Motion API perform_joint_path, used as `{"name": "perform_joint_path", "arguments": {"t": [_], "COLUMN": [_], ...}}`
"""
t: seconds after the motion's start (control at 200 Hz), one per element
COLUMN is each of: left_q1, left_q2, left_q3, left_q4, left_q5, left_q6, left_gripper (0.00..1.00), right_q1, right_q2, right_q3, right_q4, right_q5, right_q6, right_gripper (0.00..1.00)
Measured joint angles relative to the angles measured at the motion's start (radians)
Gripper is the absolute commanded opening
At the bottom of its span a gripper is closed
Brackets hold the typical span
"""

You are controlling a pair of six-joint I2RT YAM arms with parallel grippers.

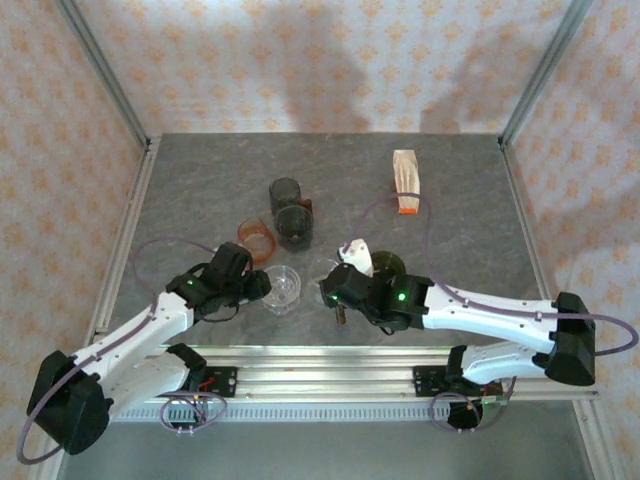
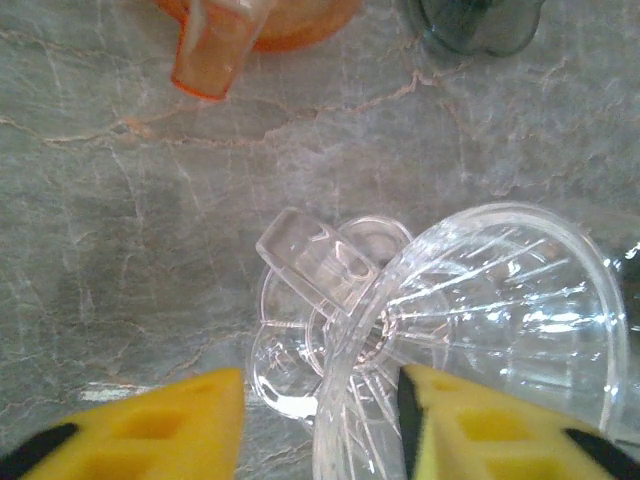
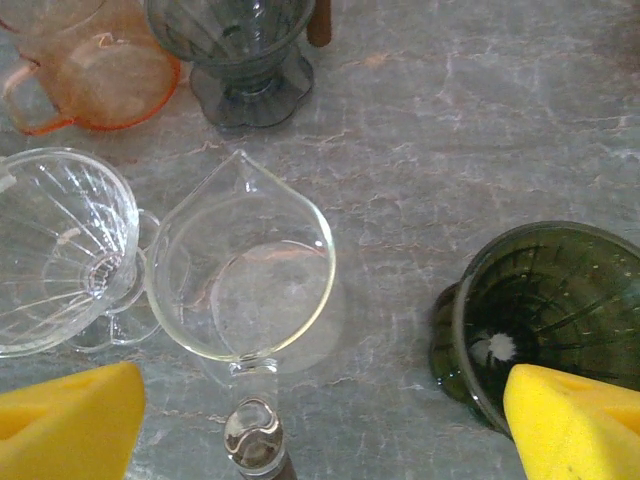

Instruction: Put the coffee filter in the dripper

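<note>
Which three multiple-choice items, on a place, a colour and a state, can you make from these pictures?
1. The glass pitcher stands: A in a far corner; B between the clear dripper and the green dripper; C on top of the clear dripper.
2. The fingers of the right gripper are: A yellow; B black; C red.
3. The clear dripper is: A holding a filter; B broken; C empty.
Answers: B, one dripper shows at each side of it; A, both look yellow; C, its ribbed inside is bare.

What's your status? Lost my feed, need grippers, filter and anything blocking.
Left gripper straddling clear dripper rim, grip unclear. Right gripper open above glass server, beside that dripper. Filter pack far back.
</note>
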Motion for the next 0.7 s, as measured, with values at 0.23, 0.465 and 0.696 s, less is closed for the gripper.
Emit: {"name": "perform_joint_path", "arguments": {"t": [0.23,0.465,0.696], "left_q1": [-0.014,-0.015,-0.022], "left_q2": [0.020,0.015,-0.016], "left_q3": [0.014,0.026,0.044], "left_q4": [-0.009,-0.019,-0.068], "left_q5": [-0.023,-0.027,-0.047], "left_q6": [0.009,0.009,0.010], "left_gripper": [0.18,0.06,0.00], "right_q1": [-0.005,-0.028,-0.050], "right_q2": [-0.036,-0.089,-0.110], "right_q3": [-0.054,-0.084,-0.105], "right_q4": [-0.020,-0.029,-0.036], "right_q5": [0.039,0.080,0.103], "right_q6": [0.034,0.063,0.085], "right_gripper": [0.93,0.93,0.93]}}
